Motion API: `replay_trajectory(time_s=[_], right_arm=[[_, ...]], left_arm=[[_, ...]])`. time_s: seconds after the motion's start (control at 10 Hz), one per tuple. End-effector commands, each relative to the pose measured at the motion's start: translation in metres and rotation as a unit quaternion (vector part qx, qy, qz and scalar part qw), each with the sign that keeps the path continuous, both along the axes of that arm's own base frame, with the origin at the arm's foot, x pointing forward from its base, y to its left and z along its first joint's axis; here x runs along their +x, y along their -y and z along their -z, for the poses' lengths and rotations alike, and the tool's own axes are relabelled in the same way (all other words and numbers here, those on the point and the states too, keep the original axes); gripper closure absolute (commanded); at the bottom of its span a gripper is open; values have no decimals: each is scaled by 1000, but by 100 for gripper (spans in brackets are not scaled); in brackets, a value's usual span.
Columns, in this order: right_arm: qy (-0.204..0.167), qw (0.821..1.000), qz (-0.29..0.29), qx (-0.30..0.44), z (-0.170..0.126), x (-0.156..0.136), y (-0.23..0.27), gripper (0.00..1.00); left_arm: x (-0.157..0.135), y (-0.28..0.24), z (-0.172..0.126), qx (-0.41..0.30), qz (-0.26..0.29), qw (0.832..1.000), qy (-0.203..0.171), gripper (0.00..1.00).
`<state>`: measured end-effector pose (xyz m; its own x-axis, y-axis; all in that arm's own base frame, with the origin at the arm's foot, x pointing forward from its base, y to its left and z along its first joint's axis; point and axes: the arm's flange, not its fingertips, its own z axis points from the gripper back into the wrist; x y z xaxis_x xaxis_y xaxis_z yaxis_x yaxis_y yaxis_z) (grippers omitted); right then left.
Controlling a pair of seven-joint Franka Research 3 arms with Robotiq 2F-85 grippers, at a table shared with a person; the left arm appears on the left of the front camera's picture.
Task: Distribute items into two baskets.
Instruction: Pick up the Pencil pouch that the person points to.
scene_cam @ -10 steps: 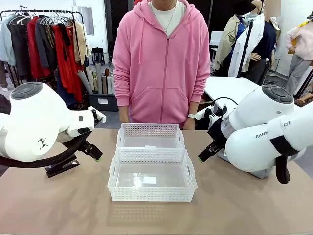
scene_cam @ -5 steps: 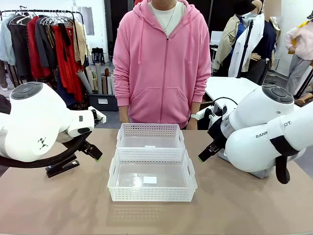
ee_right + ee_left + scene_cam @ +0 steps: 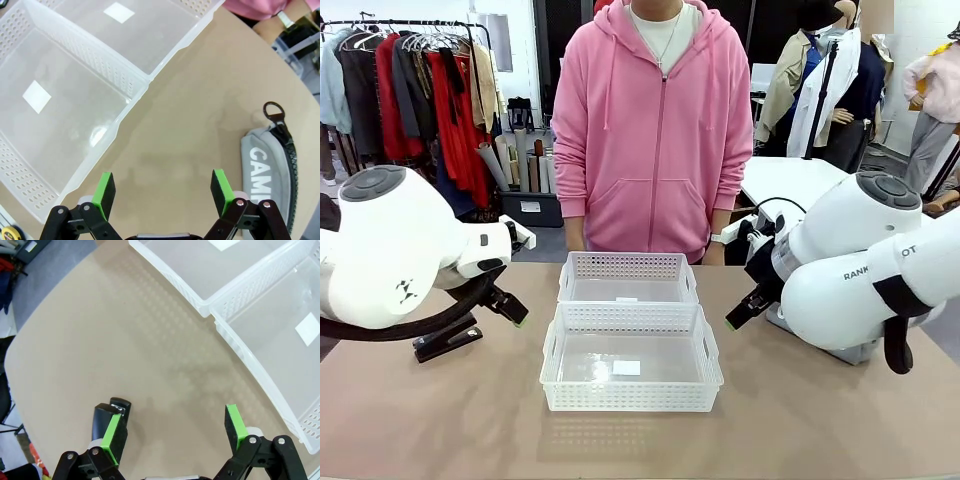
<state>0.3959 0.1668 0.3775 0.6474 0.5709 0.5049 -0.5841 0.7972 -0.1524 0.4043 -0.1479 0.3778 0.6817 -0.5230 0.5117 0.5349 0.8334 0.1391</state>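
Two white lattice baskets stand end to end mid-table, the near one and the far one, each with only a small white label inside. My left gripper hovers open left of them; in the left wrist view it hangs over bare table, beside basket walls. The black stapler lies just past its left finger. My right gripper is open over bare table between a basket rim and the grey "CAMPUS" pouch.
A person in a pink hoodie stands at the far edge behind the baskets, arms down. Bare tabletop runs along the front. A clothes rack stands in the background.
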Motion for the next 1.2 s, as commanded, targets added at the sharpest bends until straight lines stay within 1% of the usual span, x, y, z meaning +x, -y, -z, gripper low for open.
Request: replay_trajectory(time_s=[0.0,0.1,0.2,0.3,0.4,0.5,0.6,0.7,0.8,0.9,1.0,1.1], right_arm=[[-12,1000,-13,4,-28,1,11,0],[-14,1000,-9,11,-40,5,20,0],[-21,999,-7,24,-53,9,30,0],[-40,998,-12,37,-66,13,42,0],[-49,998,-21,43,-77,17,58,0],[-53,996,-23,65,-91,24,78,0],[-58,994,-17,96,-102,31,96,0],[-60,990,-10,125,-111,37,115,0],[-57,987,1,150,-119,40,134,0],[-53,984,10,171,-126,41,154,0],[-44,980,24,195,-135,40,176,0],[-35,975,26,218,-143,34,193,0]], left_arm=[[-7,-3,-23,0,4,1000,-1,0],[-7,-7,-36,-1,6,1000,-5,0],[-9,-11,-54,-30,32,999,-21,0],[-10,-23,-76,-68,43,996,-31,0],[-13,-37,-103,-104,59,992,-38,0],[-16,-56,-130,-113,51,992,-27,0],[-19,-76,-153,-131,31,991,-24,0],[-26,-94,-173,-139,24,990,-14,0],[-35,-111,-190,-127,11,992,-6,0],[-47,-128,-204,-118,0,993,-7,0],[-59,-152,-221,-104,-25,994,-13,0],[-73,-174,-232,-105,-41,994,-12,0]])
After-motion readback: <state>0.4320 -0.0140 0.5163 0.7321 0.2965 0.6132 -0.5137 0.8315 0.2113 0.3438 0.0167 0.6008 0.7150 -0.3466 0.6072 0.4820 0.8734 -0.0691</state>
